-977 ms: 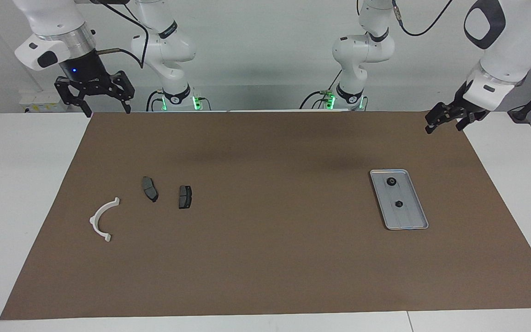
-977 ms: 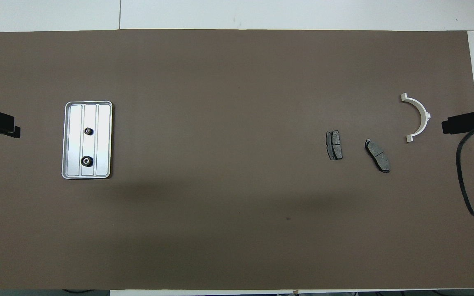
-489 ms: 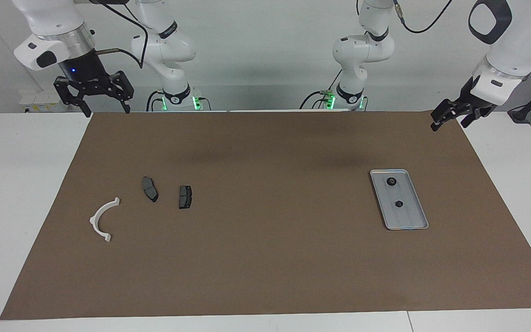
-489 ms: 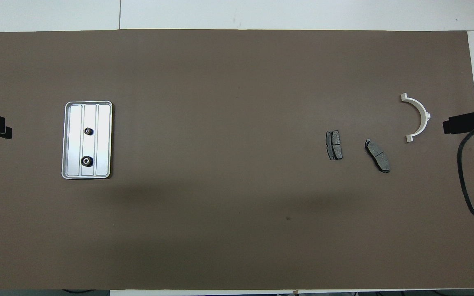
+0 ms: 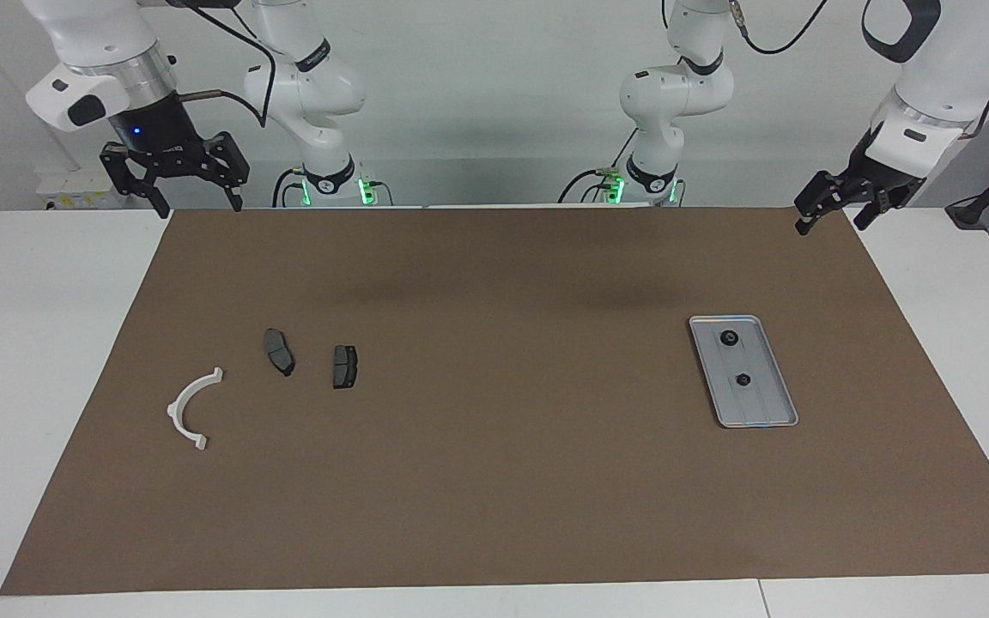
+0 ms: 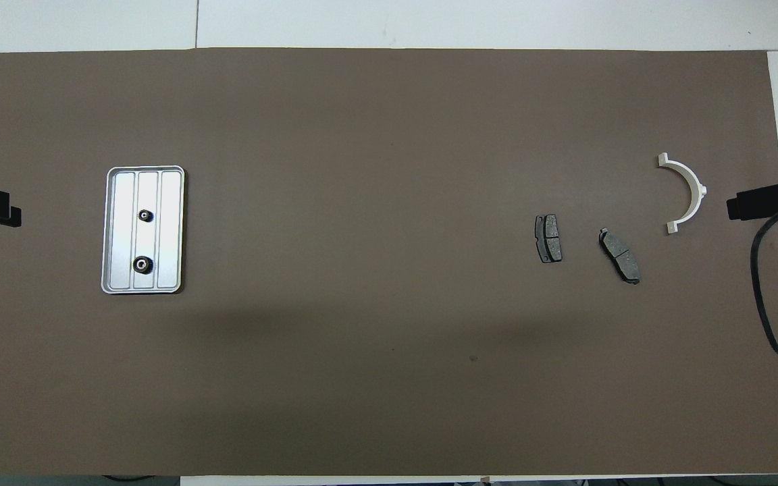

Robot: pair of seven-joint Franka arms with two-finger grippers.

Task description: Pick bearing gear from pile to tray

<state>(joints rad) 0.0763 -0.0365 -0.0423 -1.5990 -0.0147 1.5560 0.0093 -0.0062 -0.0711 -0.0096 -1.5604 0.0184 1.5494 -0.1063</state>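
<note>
Two black bearing gears [image 5: 727, 338] [image 5: 743, 379] lie in the silver tray [image 5: 771, 410] toward the left arm's end of the surface. The white half-ring bracket [image 5: 186, 411] and two brake pads [image 5: 279, 352] [image 5: 344, 366] lie toward the right arm's end. The left end effector [image 5: 828, 212] and right end effector [image 5: 194, 196] hang wide and empty over the brown mat's [image 5: 494, 481] short ends

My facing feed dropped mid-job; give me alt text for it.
Two small black gears lie in a silver tray toward the left arm's end of a brown mat. Two dark pads and a white half-ring lie toward the right arm's end. Both grippers, left and right, hang open, empty.
</note>
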